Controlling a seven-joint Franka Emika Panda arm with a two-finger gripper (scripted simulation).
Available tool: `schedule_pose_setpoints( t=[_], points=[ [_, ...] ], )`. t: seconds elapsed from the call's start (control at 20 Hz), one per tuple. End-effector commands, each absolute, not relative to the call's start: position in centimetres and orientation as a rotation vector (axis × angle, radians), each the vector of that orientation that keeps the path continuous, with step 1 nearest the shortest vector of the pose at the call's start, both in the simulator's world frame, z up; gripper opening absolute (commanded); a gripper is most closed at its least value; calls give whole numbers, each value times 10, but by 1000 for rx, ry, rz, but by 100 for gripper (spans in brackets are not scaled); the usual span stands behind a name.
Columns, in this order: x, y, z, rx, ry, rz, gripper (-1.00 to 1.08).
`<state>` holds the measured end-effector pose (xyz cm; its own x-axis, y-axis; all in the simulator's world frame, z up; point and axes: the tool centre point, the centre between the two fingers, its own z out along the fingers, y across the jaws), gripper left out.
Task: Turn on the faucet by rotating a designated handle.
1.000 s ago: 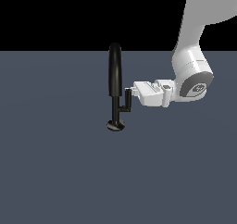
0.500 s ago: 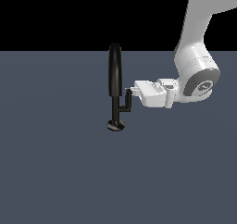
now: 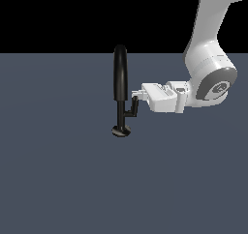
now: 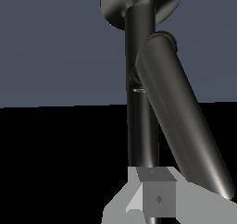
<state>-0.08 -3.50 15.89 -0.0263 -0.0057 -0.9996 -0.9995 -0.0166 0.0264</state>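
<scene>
My claw at the faucet handle

My claw (image 3: 136,98) reaches sideways to the upright handle (image 3: 131,108) beside the faucet (image 3: 120,90) stem on the desk (image 3: 58,170); whether it's clenched I cannot tell.

The handle (image 3: 131,108) sits beside the fingers, their tips reaching past its free end toward the faucet (image 3: 120,90) stem.

glossy white arm (image 3: 208,59) with a grey round joint cap; boxy white gripper (image 3: 137,96) ahead of it.
</scene>
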Motion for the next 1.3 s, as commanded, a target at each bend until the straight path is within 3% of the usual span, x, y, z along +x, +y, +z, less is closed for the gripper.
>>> schedule_pose_setpoints(
  t=[0.0,0.6,0.7,1.25],
  points=[
    [-10,-35,155,-1210,1226,1244,-100],
    [-56,-36,138,-1208,1226,1251,-100],
    [-45,-36,148,-1221,1212,1231,-100],
    [-76,-37,87,-1209,1225,1251,-100]
  ],
)
